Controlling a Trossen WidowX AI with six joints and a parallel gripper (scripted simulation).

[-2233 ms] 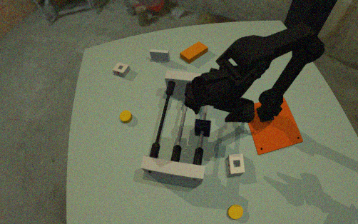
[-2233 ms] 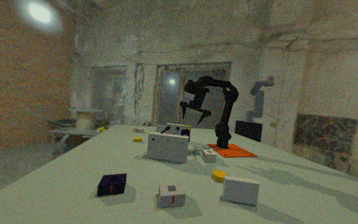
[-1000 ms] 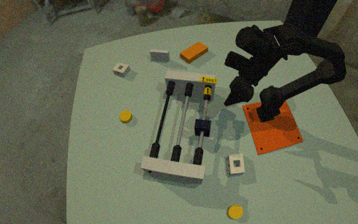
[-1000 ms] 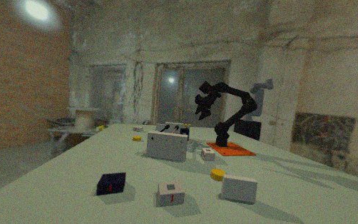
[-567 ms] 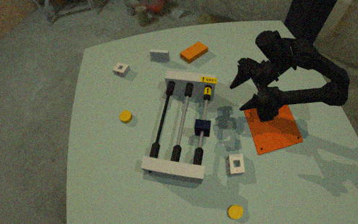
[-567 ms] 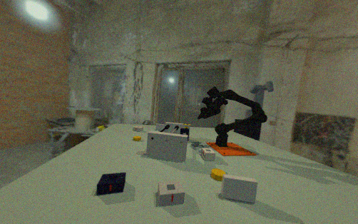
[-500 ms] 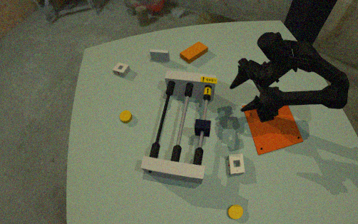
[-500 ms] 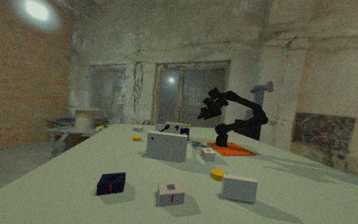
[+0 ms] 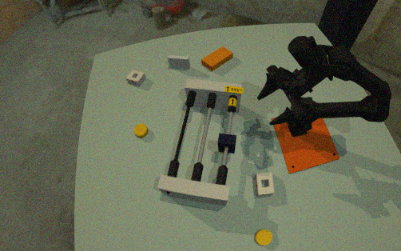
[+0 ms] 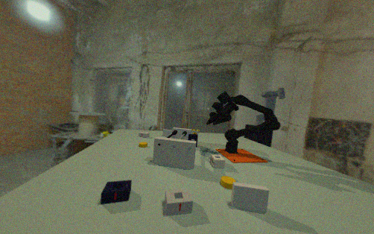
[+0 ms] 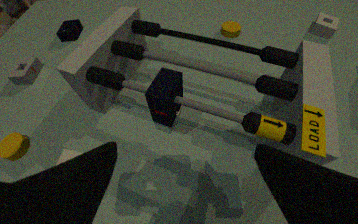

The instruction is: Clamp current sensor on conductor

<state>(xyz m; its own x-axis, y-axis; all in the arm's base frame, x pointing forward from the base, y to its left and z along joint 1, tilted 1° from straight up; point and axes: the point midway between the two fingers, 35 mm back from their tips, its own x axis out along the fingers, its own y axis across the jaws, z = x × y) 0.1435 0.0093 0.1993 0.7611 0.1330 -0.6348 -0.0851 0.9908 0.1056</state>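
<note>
The dark navy sensor (image 9: 227,143) (image 10: 192,138) (image 11: 165,95) sits round the LOAD conductor (image 9: 230,121) (image 11: 210,109), about midway along it. It looks like a closed block, with no gap visible; its latch cannot be made out. A small red mark shows low on its side in the wrist view, its direction too blurred to tell. The yellow LOAD marker (image 9: 234,89) (image 11: 314,131) is on the end block, its arrow pointing toward that block's outer side. My gripper (image 9: 265,110) (image 10: 209,118) (image 11: 188,150) is open and empty, raised beside the rack, apart from the sensor.
Two other conductors run parallel between the rack's pale end blocks (image 9: 195,189) (image 10: 174,153). White blocks (image 9: 264,184) (image 9: 136,77), yellow discs (image 9: 264,237) (image 9: 140,130) and an orange brick (image 9: 217,58) stand around. Another dark block (image 10: 116,191) (image 11: 70,30) lies beyond the rack.
</note>
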